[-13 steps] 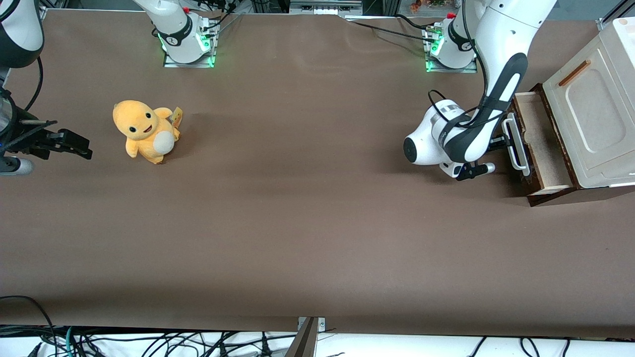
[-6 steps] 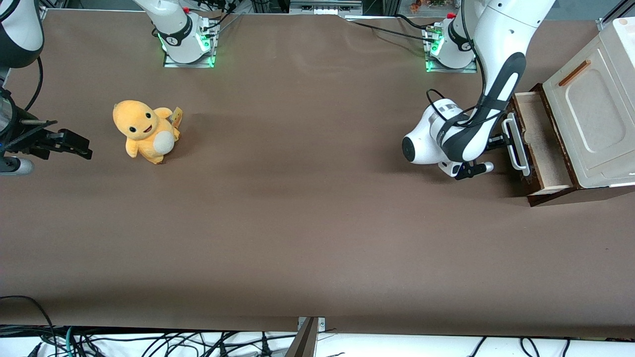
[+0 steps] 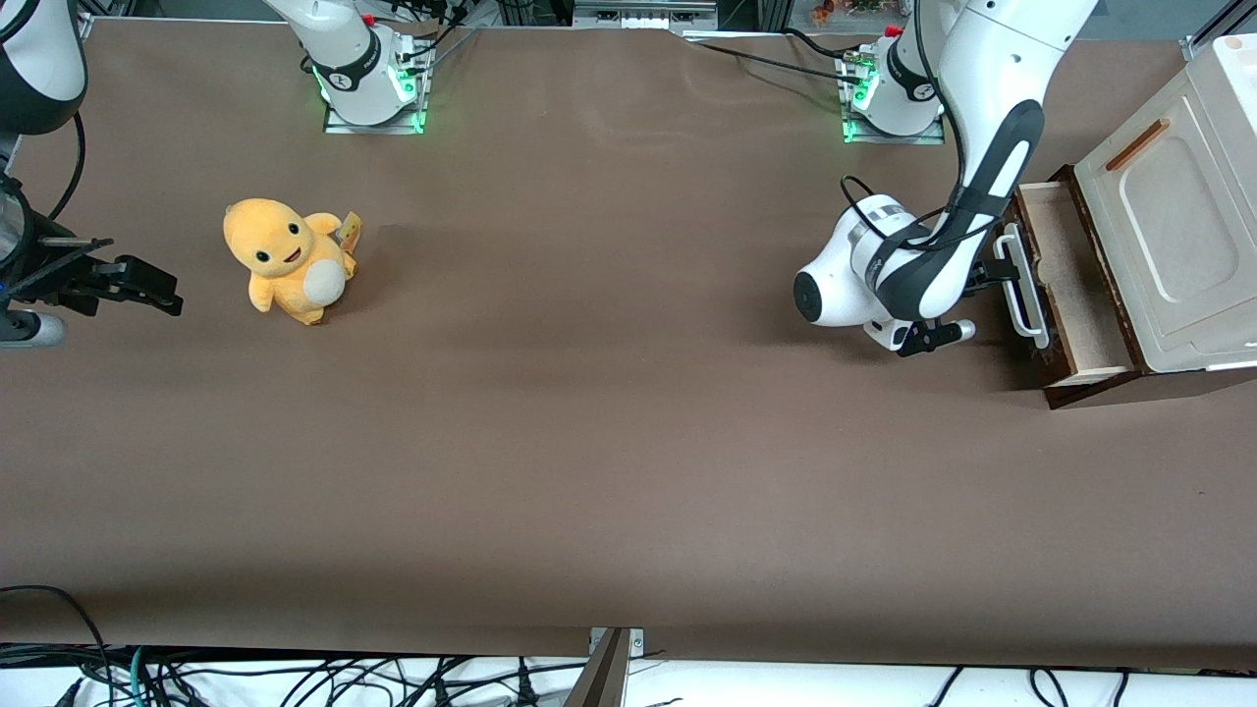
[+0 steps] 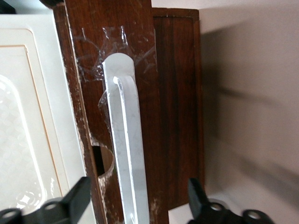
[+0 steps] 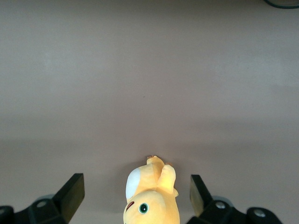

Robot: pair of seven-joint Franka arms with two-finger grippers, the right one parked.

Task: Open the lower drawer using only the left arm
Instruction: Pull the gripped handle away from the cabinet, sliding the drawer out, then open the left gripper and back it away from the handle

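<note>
The lower drawer [image 3: 1075,285] stands pulled partly out of the cabinet, its pale wood inside showing. Its dark brown front [image 4: 170,93] carries a white loop bar handle [image 3: 1019,285] [image 4: 125,140]. My left arm [image 3: 982,128] reaches down in front of the drawer, and its gripper [image 3: 985,282] [image 4: 140,189] is open. One black fingertip [image 4: 80,191] stands on each side of the handle with wide gaps, touching nothing.
Above the drawer, the cabinet has a cream panelled front [image 3: 1169,236] with a thin orange-brown handle [image 3: 1137,144]. A yellow plush toy [image 3: 287,257] [image 5: 152,200] sits toward the parked arm's end of the brown table [image 3: 589,442].
The left arm's wrist has drifted slightly away from the drawer front. The drawer stays pulled out as before.
</note>
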